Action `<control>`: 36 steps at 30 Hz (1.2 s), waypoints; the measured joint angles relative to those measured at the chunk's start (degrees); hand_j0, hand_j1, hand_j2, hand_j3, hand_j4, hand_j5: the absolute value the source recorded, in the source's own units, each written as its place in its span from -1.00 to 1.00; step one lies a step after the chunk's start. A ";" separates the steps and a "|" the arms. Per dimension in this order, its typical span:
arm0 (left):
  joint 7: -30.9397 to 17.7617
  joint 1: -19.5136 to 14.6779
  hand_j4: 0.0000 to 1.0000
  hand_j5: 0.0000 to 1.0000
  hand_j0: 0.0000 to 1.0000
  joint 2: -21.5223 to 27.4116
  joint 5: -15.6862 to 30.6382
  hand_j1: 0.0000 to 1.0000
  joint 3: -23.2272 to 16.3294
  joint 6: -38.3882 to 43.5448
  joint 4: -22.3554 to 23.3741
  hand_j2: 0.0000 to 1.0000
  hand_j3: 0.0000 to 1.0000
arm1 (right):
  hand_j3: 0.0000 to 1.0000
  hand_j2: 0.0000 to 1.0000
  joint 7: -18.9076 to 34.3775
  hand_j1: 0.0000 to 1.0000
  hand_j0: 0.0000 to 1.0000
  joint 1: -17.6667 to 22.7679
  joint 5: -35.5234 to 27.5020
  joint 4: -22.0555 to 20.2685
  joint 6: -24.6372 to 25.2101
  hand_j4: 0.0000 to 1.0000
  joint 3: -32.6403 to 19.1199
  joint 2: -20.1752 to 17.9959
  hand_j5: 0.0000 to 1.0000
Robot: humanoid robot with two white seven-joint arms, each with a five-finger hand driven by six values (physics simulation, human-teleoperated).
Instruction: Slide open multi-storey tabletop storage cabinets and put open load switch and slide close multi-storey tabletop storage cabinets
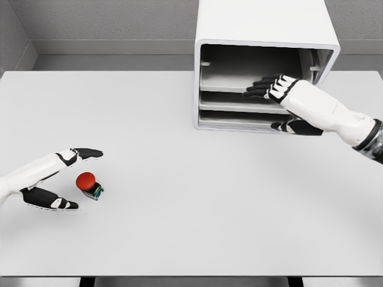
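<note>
- While the right hand reaches into the white storage cabinet at the back of the table, its fingers lie extended over the upper tray, holding nothing that I can see.
- Below it, two more trays sit stacked, the lowest near the cabinet's bottom edge; the right thumb hangs in front of that lowest level.
- At the near left, the load switch, with its red button cap, rests on the table, well apart from the cabinet.
- Around it, the left hand is open: fingers behind the switch, thumb in front, neither clearly touching it.
- Risk: closing on the rounded cap rather than the small body could squirt the switch sideways or tip it over.
- Risk: if the tray is not pulled out far enough, the switch may catch on the cabinet's upper lip or land on the front edge and fall.
- Risk: the right forearm crosses the cabinet mouth, so a delivery by the left hand could collide with it unless it clears first.
</note>
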 measured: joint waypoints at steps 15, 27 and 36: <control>-0.01 -0.79 1.00 1.00 1.00 -0.05 -0.18 1.00 -1.78 -0.02 1.68 1.00 1.00 | 0.79 0.79 3.39 0.79 0.79 -4.39 0.78 7.44 -0.03 0.79 1.86 4.16 0.79; -0.01 -1.06 1.00 1.00 1.00 -0.20 -1.21 1.00 -3.27 -0.02 2.74 1.00 1.00 | 0.79 0.79 4.39 0.79 0.79 -6.77 0.87 13.54 -0.04 0.79 1.83 6.06 0.79; -0.01 -2.55 1.00 1.00 1.00 -0.73 -2.92 1.00 -4.86 -0.02 3.90 1.00 1.00 | 0.80 0.80 4.44 0.80 0.80 -6.59 1.92 14.05 -0.04 0.80 1.99 7.25 0.80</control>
